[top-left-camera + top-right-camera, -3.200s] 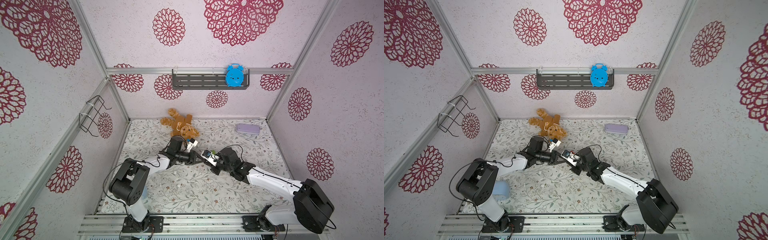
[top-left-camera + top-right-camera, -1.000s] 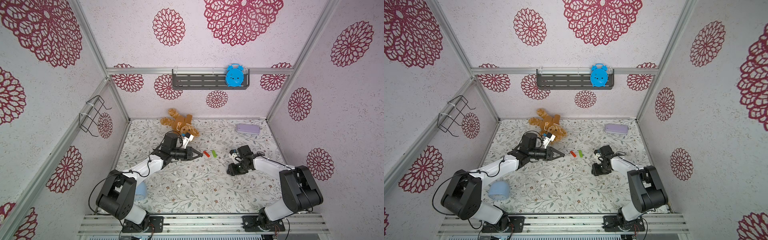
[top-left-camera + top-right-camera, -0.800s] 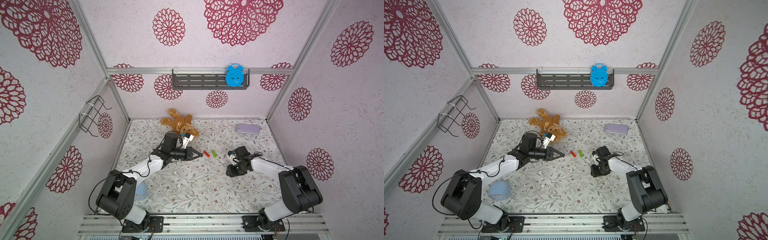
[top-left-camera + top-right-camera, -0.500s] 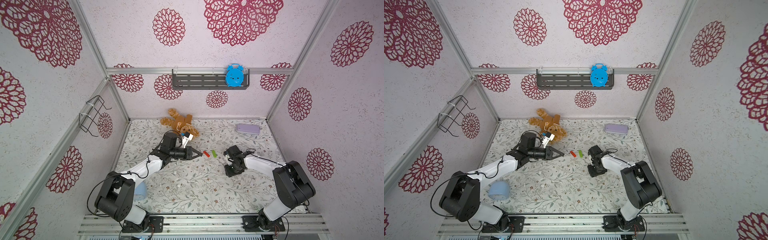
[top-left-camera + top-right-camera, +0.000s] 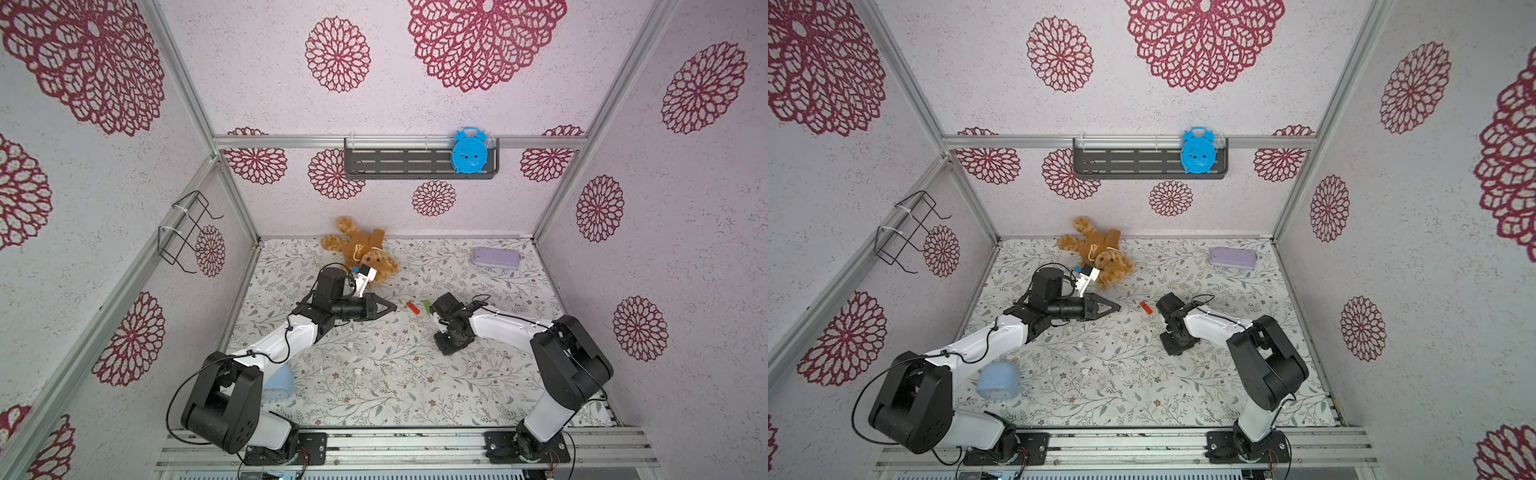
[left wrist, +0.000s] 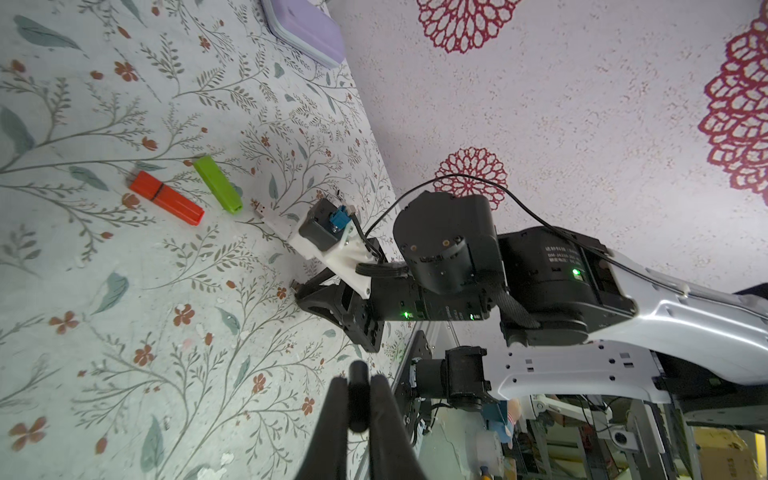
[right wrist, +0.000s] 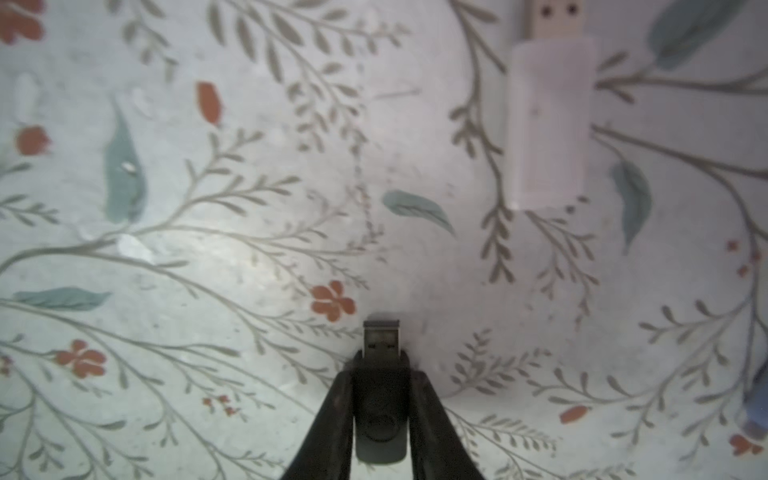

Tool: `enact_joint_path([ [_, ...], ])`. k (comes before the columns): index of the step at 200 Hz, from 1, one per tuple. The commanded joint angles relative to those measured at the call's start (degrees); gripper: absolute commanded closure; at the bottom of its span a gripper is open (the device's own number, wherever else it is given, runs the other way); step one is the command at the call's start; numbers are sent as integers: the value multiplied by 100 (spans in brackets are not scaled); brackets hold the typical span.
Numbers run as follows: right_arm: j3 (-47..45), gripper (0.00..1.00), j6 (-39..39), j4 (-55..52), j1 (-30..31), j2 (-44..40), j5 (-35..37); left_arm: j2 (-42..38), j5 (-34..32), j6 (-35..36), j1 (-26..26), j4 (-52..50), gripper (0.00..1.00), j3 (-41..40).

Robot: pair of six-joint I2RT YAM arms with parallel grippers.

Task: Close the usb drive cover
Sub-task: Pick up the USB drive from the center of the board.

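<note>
A black usb drive (image 7: 380,419) lies flat on the desk (image 7: 208,249), right of centre, between the two fingers of the right tool (image 7: 381,374), which have not yet closed on it. Its body is matte black plastic, a short rounded slab with a round disc (image 7: 380,426) moulded into its face. A dull metal connector (image 7: 381,338) with two small square holes sticks out bare beyond the fingertips.

A second ago the right arm was further out to the right. It has since swung inward and down, and the fingers have come down around the drive. About three seconds ago both tools met over the middle of the desk. The left tool (image 6: 359,379) has now pulled back and hangs above the desk, fingers closed on a small black piece.

With the connector bare, the cover looks unclosed. Gripping the drive seems to be the start of that step.

Just beside the black drive lies a milky white drive (image 7: 548,124), its connector also bare. Further on are a glossy orange drive (image 6: 166,198) and a green drive (image 6: 218,189), both capped. The desk surface is pale, printed with grey-green sprigs and rust-red flowers, and looks scuffed. A fuzzy brown teddy bear (image 5: 365,249) lies at the back.
</note>
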Motion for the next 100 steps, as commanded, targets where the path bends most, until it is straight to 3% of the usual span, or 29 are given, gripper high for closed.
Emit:
enact_joint_path([
  [1, 262, 74, -70, -57, 297, 176, -147, -263, -214, -64, 137, 276, 91, -193],
  [68, 333, 65, -173, -496, 415, 78, 212, -338, -179, -67, 270, 297, 92, -257],
  [100, 318, 65, -204, -441, 414, 178, 82, -303, -171, -76, 270, 335, 92, -236],
])
